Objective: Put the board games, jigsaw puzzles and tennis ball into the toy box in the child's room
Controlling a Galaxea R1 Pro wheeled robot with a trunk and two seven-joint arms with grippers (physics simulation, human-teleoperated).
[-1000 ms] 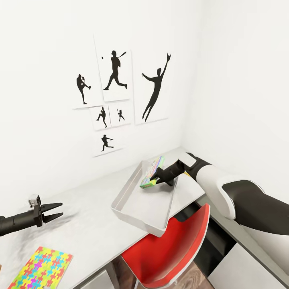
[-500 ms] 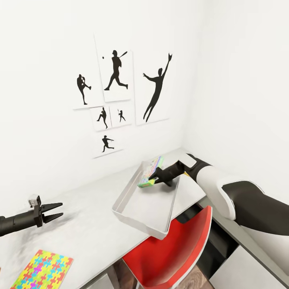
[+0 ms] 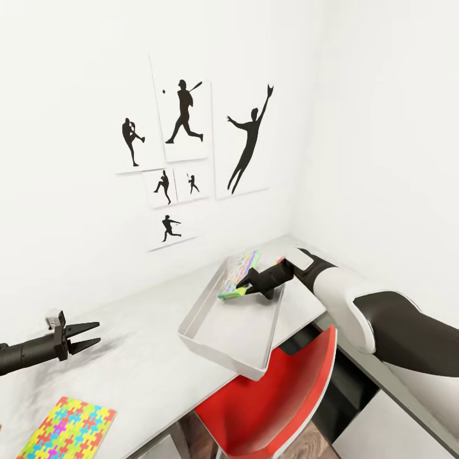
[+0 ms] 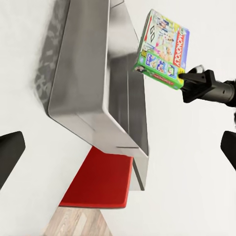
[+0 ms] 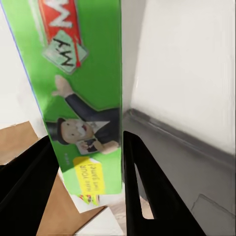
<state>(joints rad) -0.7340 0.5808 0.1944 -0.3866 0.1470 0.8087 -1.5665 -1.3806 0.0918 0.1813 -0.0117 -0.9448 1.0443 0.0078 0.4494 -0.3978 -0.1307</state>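
We have the flat green Monopoly board-game box (image 3: 239,275) pinched by one end in the right gripper (image 3: 247,284), held tilted above the far part of the light grey open-topped toy box (image 3: 210,322), which sits on the pale grey desk top (image 3: 140,370) w/ one corner overhanging the red chair (image 3: 280,395). We judge the game a light, stiff cardboard slab w/ a glossy printed skin, so prob. slippery; held at one end it can swing or slide, and a hold nearer the middle of a long edge would be steadier, tho for a short drop into the bin the end grip looks adequate. The left gripper (image 3: 86,336) hovers over the desk well apart from the bin, fingers spread, nothing in it; the multicoloured jigsaw puzzle square (image 3: 67,428) lies flat near the desk's front edge below it. The left wrist view gives us what the head view can't: the box lid's art and MONOPOLY lettering (image 4: 163,48), and clear air between game and bin. The right wrist view shows both dark fingers (image 5: 147,191) flanking the green side panel (image 5: 83,88), w/ the bin's inner wall just behind.
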